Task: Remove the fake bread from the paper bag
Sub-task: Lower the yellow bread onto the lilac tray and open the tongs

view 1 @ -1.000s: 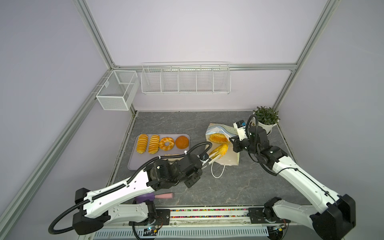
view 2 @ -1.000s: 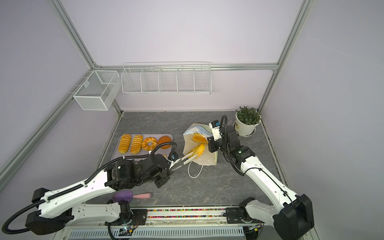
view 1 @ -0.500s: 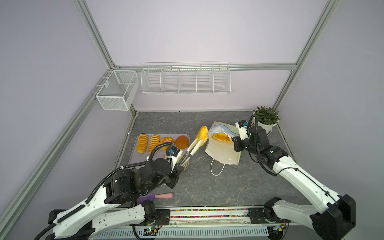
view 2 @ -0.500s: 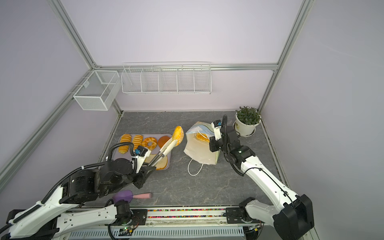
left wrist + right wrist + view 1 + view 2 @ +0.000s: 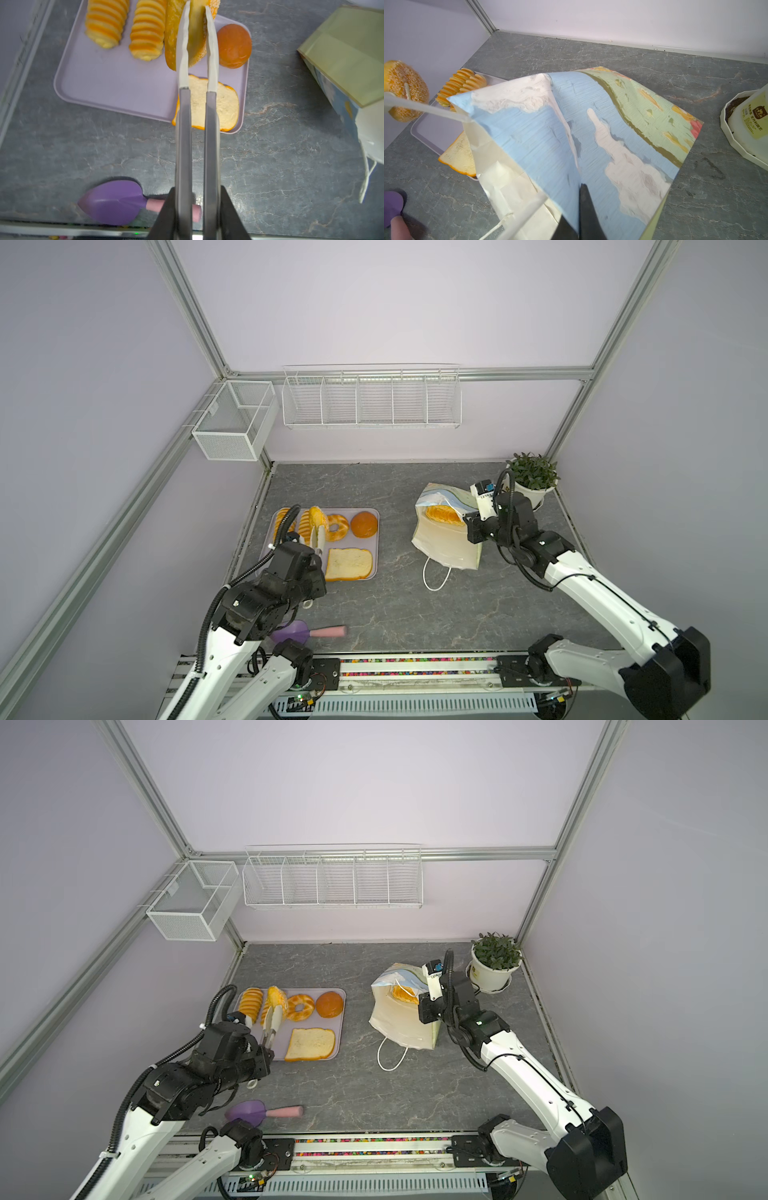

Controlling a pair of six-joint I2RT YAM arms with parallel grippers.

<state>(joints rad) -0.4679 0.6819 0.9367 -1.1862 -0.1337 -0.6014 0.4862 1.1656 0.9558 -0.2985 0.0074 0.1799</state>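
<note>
**Left and right, both gripping**

A golden sesame-crusted toy loaf (image 5: 195,31) is hanging on edge over the lilac plastic tray (image 5: 114,83), long axis pointing toward the back wall, clamped in grey white-tipped metal tongs (image 5: 184,135) that my left pincer (image 5: 197,218) is squeezing. The tray is carrying two ridged loaves (image 5: 105,22), a braided ring (image 5: 337,526), a round bun (image 5: 364,524) and a toast slice (image 5: 348,564). My right pincer (image 5: 578,224) is pinching the rim of the sky-and-meadow paper bag (image 5: 444,547); one orange bread (image 5: 444,515) is lying crosswise inside. The yellow label on the white plant pot (image 5: 749,124) is showing print too small to read.
</note>
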